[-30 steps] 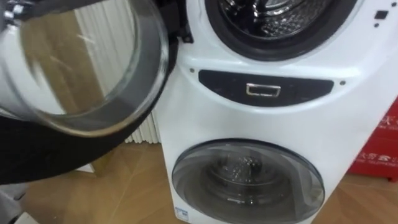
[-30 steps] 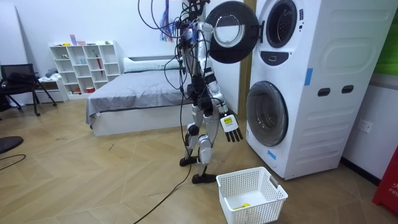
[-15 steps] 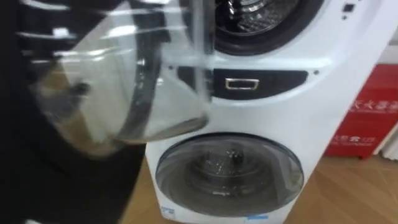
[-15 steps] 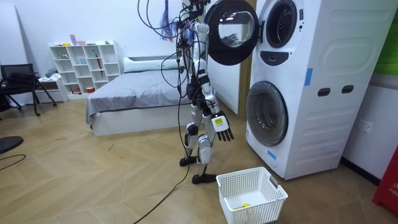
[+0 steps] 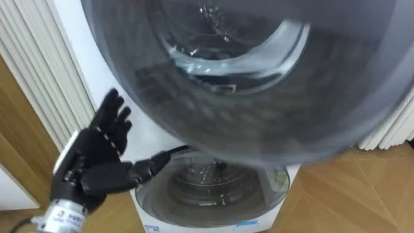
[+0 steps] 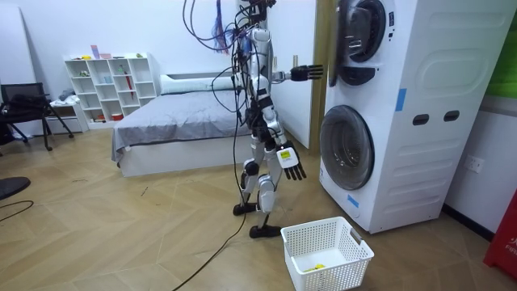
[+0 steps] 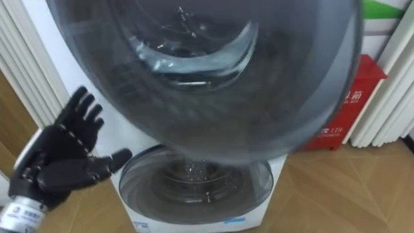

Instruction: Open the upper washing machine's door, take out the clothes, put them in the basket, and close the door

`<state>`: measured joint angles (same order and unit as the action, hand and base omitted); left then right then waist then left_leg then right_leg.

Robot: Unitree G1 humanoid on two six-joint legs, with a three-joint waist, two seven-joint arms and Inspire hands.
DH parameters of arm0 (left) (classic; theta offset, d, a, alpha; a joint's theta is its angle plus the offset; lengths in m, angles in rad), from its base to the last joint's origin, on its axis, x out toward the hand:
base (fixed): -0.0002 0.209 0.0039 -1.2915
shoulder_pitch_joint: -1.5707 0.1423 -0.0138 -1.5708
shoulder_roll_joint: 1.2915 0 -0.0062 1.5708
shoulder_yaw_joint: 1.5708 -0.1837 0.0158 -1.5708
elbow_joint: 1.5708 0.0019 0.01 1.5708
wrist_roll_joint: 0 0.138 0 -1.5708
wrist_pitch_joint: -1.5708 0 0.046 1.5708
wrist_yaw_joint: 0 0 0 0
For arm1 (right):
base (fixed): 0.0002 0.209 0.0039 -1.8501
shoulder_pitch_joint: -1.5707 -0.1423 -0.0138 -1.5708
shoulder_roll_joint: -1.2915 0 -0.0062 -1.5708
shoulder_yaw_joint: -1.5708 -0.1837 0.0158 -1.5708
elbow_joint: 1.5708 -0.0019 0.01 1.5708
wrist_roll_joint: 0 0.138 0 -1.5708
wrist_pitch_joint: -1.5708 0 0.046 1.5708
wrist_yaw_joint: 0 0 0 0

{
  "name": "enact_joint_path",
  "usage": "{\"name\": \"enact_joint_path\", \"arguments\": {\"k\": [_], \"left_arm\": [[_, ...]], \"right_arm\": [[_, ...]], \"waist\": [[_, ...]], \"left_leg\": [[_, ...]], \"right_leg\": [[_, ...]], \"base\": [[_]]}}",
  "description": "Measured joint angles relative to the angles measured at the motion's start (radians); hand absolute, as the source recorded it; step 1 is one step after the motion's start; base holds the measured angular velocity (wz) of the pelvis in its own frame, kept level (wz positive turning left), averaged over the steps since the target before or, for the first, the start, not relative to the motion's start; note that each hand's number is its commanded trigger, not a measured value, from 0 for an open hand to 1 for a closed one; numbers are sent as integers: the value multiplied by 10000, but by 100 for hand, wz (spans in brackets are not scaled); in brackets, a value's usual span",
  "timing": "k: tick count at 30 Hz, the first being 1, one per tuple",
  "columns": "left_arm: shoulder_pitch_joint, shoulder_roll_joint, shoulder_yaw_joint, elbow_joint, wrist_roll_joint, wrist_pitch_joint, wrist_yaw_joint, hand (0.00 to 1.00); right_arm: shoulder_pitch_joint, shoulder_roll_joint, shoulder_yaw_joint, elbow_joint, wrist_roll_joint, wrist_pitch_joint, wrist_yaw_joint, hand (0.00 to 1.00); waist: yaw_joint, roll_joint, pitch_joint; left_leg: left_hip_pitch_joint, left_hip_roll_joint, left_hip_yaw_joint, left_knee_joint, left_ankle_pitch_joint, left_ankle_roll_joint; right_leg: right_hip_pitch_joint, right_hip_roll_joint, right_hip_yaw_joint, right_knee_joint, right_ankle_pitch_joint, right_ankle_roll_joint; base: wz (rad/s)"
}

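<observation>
The stacked white washing machine (image 6: 388,113) stands right before me. Its upper round door (image 5: 259,77), dark-rimmed with a glass bowl, hangs close in front of my head and covers the upper drum. In the room view the door (image 6: 333,44) shows edge-on, close to the machine's front. My left hand (image 5: 97,162) is raised at the door's left edge, open with fingers straight and spread. The right hand (image 6: 292,164) hangs open by my thigh. No clothes show in either hand.
The lower drum's round door (image 5: 213,188) is shut. A white laundry basket (image 6: 327,252) with a small yellow thing inside sits on the wood floor to my right. A red box (image 7: 352,103) stands right of the machine, and a bed (image 6: 178,121) lies farther back.
The upper door has swung from wide open round to the machine's front. My left hand has come down beside it. The eye view has shifted.
</observation>
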<state>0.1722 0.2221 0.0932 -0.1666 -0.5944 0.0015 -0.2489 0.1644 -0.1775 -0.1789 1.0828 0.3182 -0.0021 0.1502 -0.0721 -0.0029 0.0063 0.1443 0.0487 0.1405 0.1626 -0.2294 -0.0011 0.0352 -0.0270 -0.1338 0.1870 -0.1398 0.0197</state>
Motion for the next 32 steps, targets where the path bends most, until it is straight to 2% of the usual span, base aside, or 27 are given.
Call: {"name": "enact_joint_path", "arguments": {"k": [2, 9, 11, 15, 18, 20, 21, 24, 27, 29, 32], "left_arm": [[4, -89, 4, 484, 6, 56, 21, 0], [50, -139, -320, 944, 195, 123, 23, 0], [26, -160, -562, 1513, 204, 16, 16, 0], [24, -206, -1038, 2620, 415, -44, 66, 0], [-28, -256, -1452, 4487, 705, -581, 61, 0], [104, -338, -1526, 6264, 1571, -616, 309, 0], [159, -345, -1534, 6713, 1696, -653, 382, 0], [259, -458, -1386, 10097, 2266, -821, 953, 0], [588, -665, -770, 11873, 2482, -827, 1593, 0], [698, -762, -549, 12570, 2479, -852, 2044, 0], [724, -905, -443, 12927, 2375, -926, 2683, 0]], "right_arm": [[-5, 67, -2, -32, 0, 0, -107, 0], [-65, 208, 162, 12, 316, -1, -37, 0], [-81, 209, 211, 57, 292, -28, -71, 0], [-68, 238, 433, 89, 332, -195, -185, 0], [-79, 281, 484, 174, 388, -295, -164, 0], [-67, 327, 487, 192, 404, -330, -166, 0], [-68, 343, 486, 247, 438, -340, -167, 0], [-35, 526, 492, 847, 1108, -407, -206, 0], [-21, 591, 491, 1169, 1304, -412, -192, 0], [-37, 630, 545, 1370, 1333, -422, -174, 0], [-118, 660, 1080, 1680, 1501, -449, -198, 0]], "waist": [[4, 1, -1], [-38, 135, -27], [-123, 229, -69], [-175, 273, -67], [-136, 172, -34], [-123, 50, 4], [-116, -3, 28], [191, -148, -1], [419, -181, -17], [546, -121, -1], [784, 18, -6]], "left_leg": [[7, 0, 66, 0, -1, 0], [47, 112, 217, -157, -65, -91], [43, 129, 220, -155, -56, -108], [31, 126, 240, -147, -54, -110], [75, 111, 260, -109, -48, -112], [83, 110, 298, -106, -48, -112], [77, 111, 299, -107, -48, -112], [118, 121, 382, -104, -49, -113], [116, 121, 482, -111, -75, -154], [110, 117, 478, -117, -90, -167], [94, 117, 486, -126, -90, -167]], "right_leg": [[-5, 1, 1, 3, 12, -20], [-16, 107, -57, 31, 91, -122], [-18, 127, -49, 33, 95, -131], [-38, 127, -33, 26, 83, -143], [-7, 130, 35, 4, 53, -141], [-43, 142, 84, -56, 51, -138], [-40, 147, 88, -78, 52, -138], [-44, 176, 171, -186, 55, -140], [-85, 173, 191, -213, 54, -136], [-104, 170, 192, -208, 58, -130], [-144, 172, 196, -188, 60, -127]], "base": [[0], [0], [0], [0], [-5], [-6], [-3], [-9], [-10], [-5], [-4]]}}
